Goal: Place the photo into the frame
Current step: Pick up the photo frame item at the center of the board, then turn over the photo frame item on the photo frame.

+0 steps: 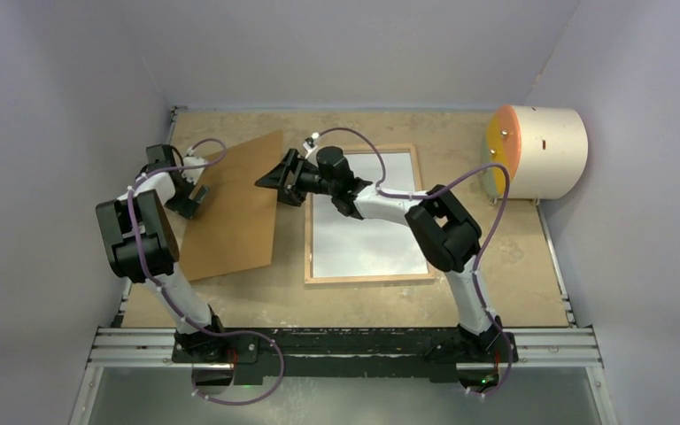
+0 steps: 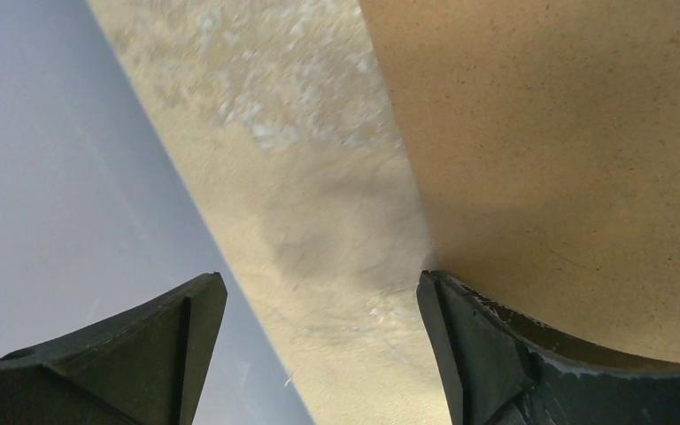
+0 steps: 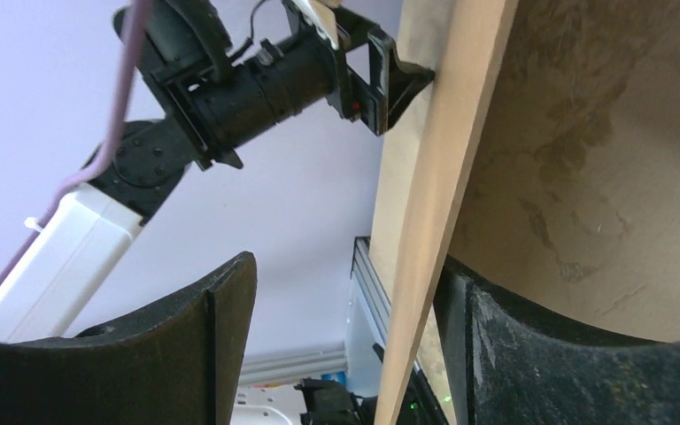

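Note:
The frame [image 1: 370, 279] lies flat on the table right of centre, its light wood rim up. A white sheet [image 1: 367, 239], seemingly the photo's plain back, fills its opening. A plain brown backing board [image 1: 235, 208] lies left of the frame, with its right edge raised. My right gripper [image 1: 270, 180] is open with its jaws either side of that raised edge. In the right wrist view the board's edge [image 3: 438, 168] stands beside the right finger [image 3: 531, 354], with a wide gap on the left. My left gripper [image 1: 193, 202] is open at the board's left edge [image 2: 567, 159].
A white cylinder with an orange end [image 1: 540, 150] lies at the back right corner. Grey walls close in the left, back and right sides. A metal rail [image 1: 345, 345] runs along the near edge by the arm bases.

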`<action>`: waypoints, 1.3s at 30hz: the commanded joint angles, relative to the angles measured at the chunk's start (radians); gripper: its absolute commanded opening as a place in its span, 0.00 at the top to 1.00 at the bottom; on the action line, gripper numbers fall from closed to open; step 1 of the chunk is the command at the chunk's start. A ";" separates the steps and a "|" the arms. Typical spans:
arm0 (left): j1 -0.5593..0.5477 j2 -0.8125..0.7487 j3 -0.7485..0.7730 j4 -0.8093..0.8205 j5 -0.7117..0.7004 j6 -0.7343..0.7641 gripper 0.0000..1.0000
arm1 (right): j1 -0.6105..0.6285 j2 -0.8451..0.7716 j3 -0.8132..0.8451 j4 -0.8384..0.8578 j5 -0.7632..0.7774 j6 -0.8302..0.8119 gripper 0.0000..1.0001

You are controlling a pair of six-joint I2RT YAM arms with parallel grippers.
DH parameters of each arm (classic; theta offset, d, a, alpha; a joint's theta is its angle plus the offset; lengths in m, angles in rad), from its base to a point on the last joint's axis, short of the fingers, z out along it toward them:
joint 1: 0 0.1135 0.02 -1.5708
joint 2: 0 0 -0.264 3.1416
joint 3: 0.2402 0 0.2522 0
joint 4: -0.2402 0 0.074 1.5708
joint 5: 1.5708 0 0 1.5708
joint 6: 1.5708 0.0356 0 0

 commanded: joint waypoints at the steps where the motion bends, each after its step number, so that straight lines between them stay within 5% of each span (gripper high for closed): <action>1: -0.039 0.097 -0.088 -0.201 0.286 -0.076 0.12 | 0.029 -0.004 0.057 0.002 -0.040 -0.017 0.29; 5: -0.039 0.099 -0.075 -0.209 0.285 -0.077 0.12 | 0.028 -0.013 0.067 -0.026 -0.033 -0.026 0.38; 12: -0.038 -0.012 0.016 -0.307 0.334 -0.067 0.02 | 0.028 -0.089 0.106 -0.289 0.046 -0.162 0.87; 15: -0.037 -0.130 0.062 -0.359 0.427 -0.012 0.00 | 0.025 -0.077 0.154 -0.377 0.029 -0.176 1.00; 26: -0.035 -0.637 0.040 -0.541 0.909 0.468 0.00 | -0.037 -0.005 0.380 -0.439 -0.037 -0.020 1.00; 33: -0.035 -0.706 0.128 -0.883 0.964 0.809 0.02 | -0.051 -0.094 0.288 -0.327 -0.007 0.230 1.00; 39: -0.035 -0.821 0.126 -0.984 0.940 0.925 0.03 | -0.046 -0.176 0.205 -0.290 0.075 0.305 1.00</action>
